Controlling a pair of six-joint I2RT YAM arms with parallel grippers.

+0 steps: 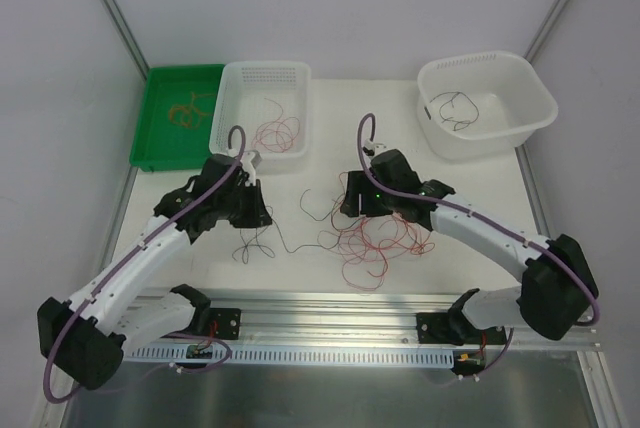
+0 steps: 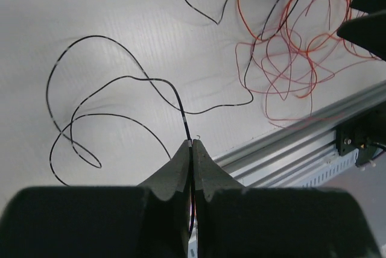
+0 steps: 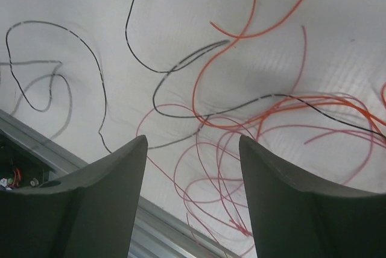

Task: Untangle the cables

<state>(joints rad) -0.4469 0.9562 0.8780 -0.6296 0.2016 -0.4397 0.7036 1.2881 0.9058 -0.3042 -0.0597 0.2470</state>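
- Cables (image 1: 375, 240) lie in a loose red-and-black tangle on the white table (image 1: 350, 108), directly under the right gripper (image 3: 193, 149) and nearer to it than to the left arm.
- We see the right gripper's jaws standing well apart with nothing between them. Red loops and one black strand cross below the gap, mostly side to side in its wrist view.
- Our left gripper (image 2: 192, 144) is pinched fully closed on a black cable (image 2: 120, 78), which leaves the fingertips and curls away in open loops beside the tangle.
- We cannot tell whether that cable's far end threads into the red loops.
- We judge these wires hair-thin, limp, smooth-coated and springy, so likely to snag when pulled.
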